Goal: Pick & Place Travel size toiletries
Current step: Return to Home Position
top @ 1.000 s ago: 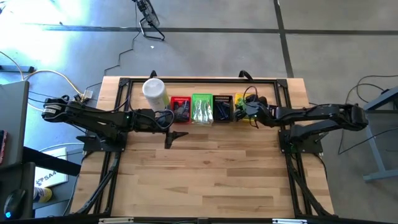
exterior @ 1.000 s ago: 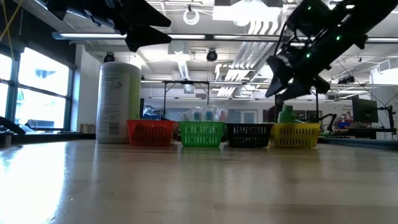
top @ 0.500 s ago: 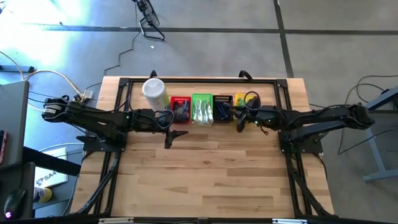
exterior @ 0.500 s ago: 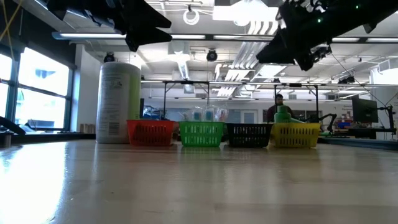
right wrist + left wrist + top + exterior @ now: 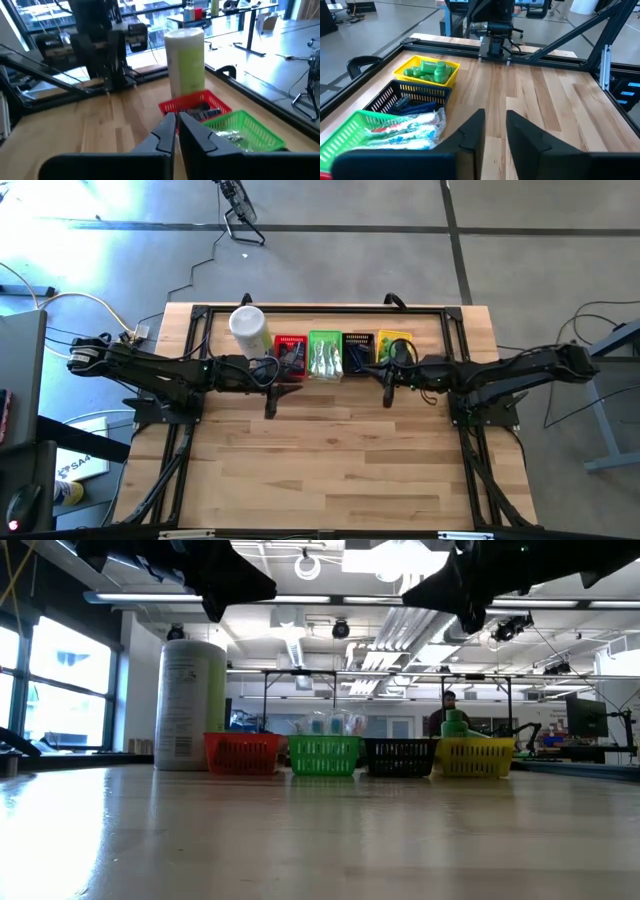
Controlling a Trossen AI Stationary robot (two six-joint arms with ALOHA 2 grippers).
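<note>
Toiletries (image 5: 325, 358) lie in basket row along worktop's (image 5: 330, 470) far edge, none in either claw. Right claw (image 5: 177, 116) clenched, empty, hangs above worktop just in front of black basket (image 5: 400, 756) and yellow basket (image 5: 476, 757). Left claw (image 5: 495, 113) narrowly parted, empty, in front of red basket (image 5: 242, 753). Green bottles (image 5: 431, 70) fill yellow basket; dark pieces (image 5: 407, 104) in black basket; clear-wrapped sticks (image 5: 412, 131) in green basket (image 5: 324, 755). White canister (image 5: 192, 705) stands just beside red basket, toward worktop's left edge.

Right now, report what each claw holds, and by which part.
Nothing. The left claw and the right claw are both empty above the table.
</note>
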